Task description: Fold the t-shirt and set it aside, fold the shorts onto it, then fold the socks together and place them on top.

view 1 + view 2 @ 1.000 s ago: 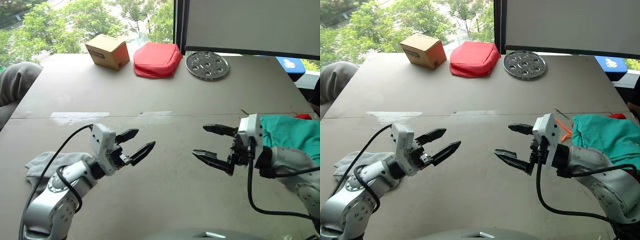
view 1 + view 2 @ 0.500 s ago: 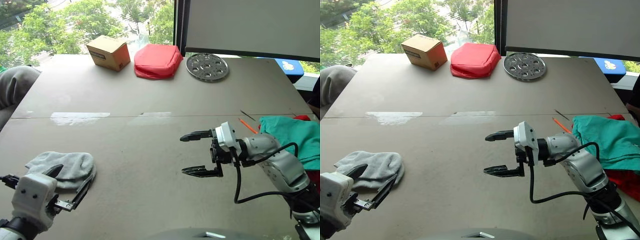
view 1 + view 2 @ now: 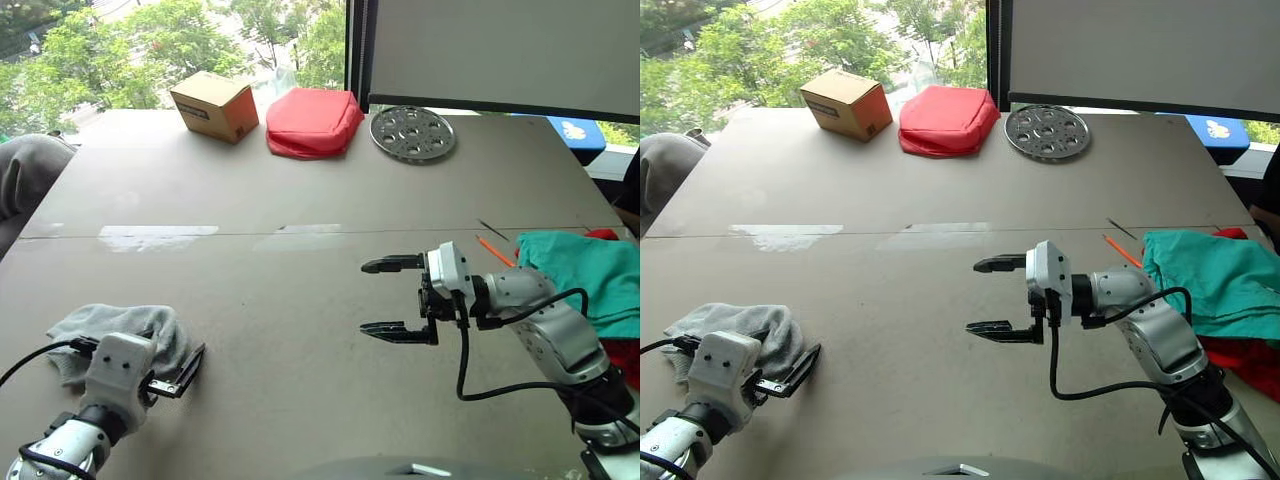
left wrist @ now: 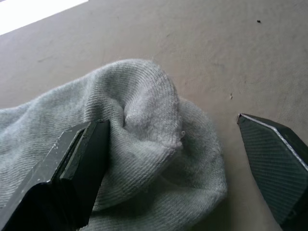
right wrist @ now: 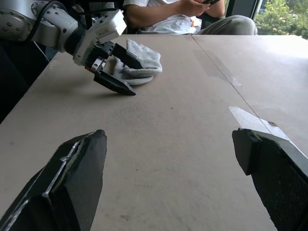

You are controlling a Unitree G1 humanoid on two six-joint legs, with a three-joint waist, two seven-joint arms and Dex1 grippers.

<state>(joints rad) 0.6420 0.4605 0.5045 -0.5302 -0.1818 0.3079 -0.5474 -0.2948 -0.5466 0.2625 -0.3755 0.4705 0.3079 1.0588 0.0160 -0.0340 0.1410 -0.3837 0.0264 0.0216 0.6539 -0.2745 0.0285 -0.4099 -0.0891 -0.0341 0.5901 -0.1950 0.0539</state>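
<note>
The surface (image 3: 300,190) carries the shorts (image 3: 585,270) at the right edge, over the mostly hidden t-shirt (image 3: 625,355). The right gripper (image 3: 388,297) hangs spread and empty mid-surface. Near left, the left gripper (image 4: 168,159), fingers parted, straddles the socks (image 3: 115,330); closing on them seems next, though no folding is done.

A broad grey-brown worktop (image 3: 300,190) takes up most of the frame, with a thin seam running across its middle and a pale glare patch along it at left. At the top left, a window (image 3: 150,45) shows sunlit green trees. A dark vertical frame post (image 3: 357,45) stands at upper centre, and a pale grey blind or panel (image 3: 500,50) covers the upper right. Daylight falls evenly on the surface.
</note>
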